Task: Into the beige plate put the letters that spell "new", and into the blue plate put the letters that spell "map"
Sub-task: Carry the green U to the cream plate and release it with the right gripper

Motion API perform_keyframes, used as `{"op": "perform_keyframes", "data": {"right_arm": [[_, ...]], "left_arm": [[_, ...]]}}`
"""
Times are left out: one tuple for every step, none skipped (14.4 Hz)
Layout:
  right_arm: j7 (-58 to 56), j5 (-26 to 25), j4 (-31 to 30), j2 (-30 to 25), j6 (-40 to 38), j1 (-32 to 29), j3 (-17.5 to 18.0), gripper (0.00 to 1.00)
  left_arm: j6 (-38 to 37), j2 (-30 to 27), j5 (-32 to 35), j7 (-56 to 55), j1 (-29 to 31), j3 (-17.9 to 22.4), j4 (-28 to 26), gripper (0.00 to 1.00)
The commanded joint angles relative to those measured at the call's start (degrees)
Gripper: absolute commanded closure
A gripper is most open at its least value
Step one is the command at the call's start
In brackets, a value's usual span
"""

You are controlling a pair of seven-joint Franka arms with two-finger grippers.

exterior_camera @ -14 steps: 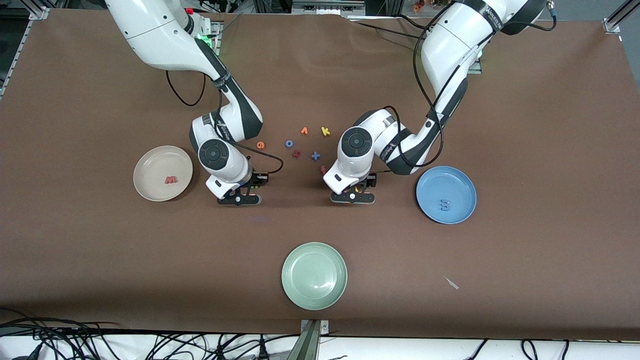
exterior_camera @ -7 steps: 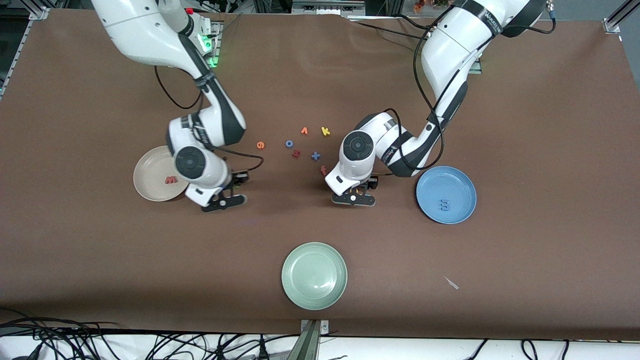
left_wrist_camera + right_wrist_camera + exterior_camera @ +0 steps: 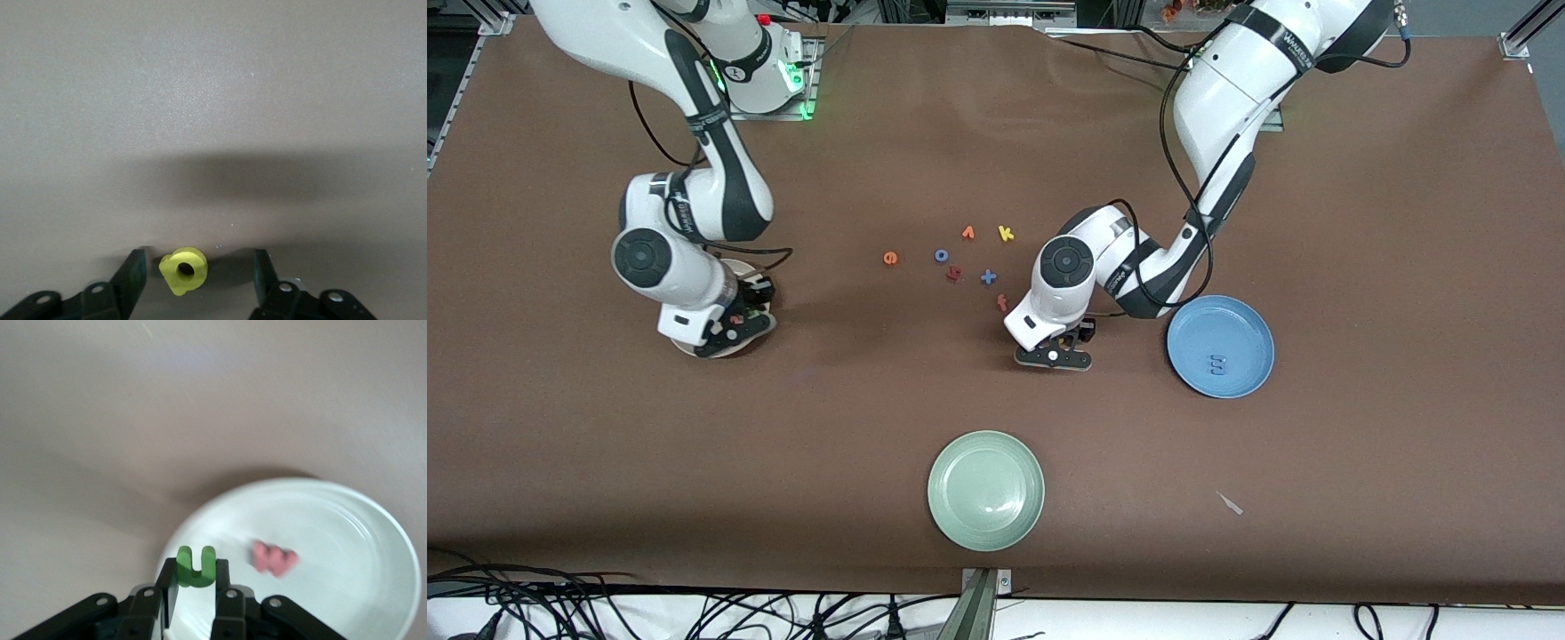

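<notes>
- Over the round cream-beige plate [image 3: 347,540], at the right arm's end of the brown table [image 3: 996,133]: right gripper [image 3: 195,597], jaws clamped on the small green foam n [image 3: 196,565], which pokes out from between the fingertips.
- Pinkish-red foam w [image 3: 274,559] lies flat in that beige plate, just beside the held n and not touching it.
- Front view: the right wrist covers most of the beige plate; only a sliver of rim [image 3: 734,351] and a bit of the w [image 3: 736,318] show.
- Left gripper [image 3: 197,277] is low over bare table, toward the right arm's end from the round sky-blue plate [image 3: 1240,322], near it but clear of its rim.
- Its jaws are partly open, straddling the small yellow foam a [image 3: 183,269]. The a lies on the table between the fingers [image 3: 133,273], nearer one, with visible gaps on both sides. Not gripped.
- Blue foam m [image 3: 1216,364] sits in the blue plate, off-centre toward the front camera.
- Orange foam e [image 3: 890,258] lies on the table, farther from the front camera than the left gripper, well apart from both plates.
- Loose cluster beside the e, toward the left arm's end: blue o [image 3: 941,255], orange v [image 3: 967,233], yellow k [image 3: 1006,234], dark red letter [image 3: 954,274], blue cross-shaped piece [image 3: 988,277], red f [image 3: 1002,303].
- Round pale green plate [image 3: 985,490] sits nearest the front camera, holding nothing.
- Teal p: can't find it in any view.
</notes>
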Motion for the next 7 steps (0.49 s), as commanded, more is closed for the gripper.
{"op": "perform_keyframes", "data": {"right_arm": [[-4.53,0.77,-3.99,-2.17,2.25,0.39,-1.88,0.95],[-3.93,0.85,-3.91,-2.17,1.81,0.31,-1.98,0.66],[-2.62,1.03,-3.65,-2.17,0.59,0.31,-1.98,0.04],[-0.08,1.03,-3.47,-2.6,-0.9,0.31,-1.98,0.0],[3.16,1.03,-3.38,-4.08,-2.22,0.74,-1.28,0.0],[7.55,0.94,-3.29,-5.23,-3.89,1.09,0.29,0.0],[11.85,0.94,-3.29,-6.46,-5.38,1.1,2.92,0.0]], "left_arm": [[0.53,-0.05,1.73,0.52,0.13,0.04,-0.34,0.35],[-0.08,-0.22,1.73,0.17,0.13,0.04,-0.43,0.35],[-0.78,-0.4,1.73,-0.1,0.31,0.04,-0.52,0.35],[-1.23,-0.57,1.2,-0.54,0.31,-0.05,-0.61,0.35],[-1.4,-0.57,0.94,-0.63,0.31,-0.05,-0.61,0.35],[-1.49,-0.66,0.93,-0.63,0.4,-0.05,-0.7,0.35],[-2.1,-0.66,0.93,-0.54,0.4,-0.05,-0.7,0.4]]}}
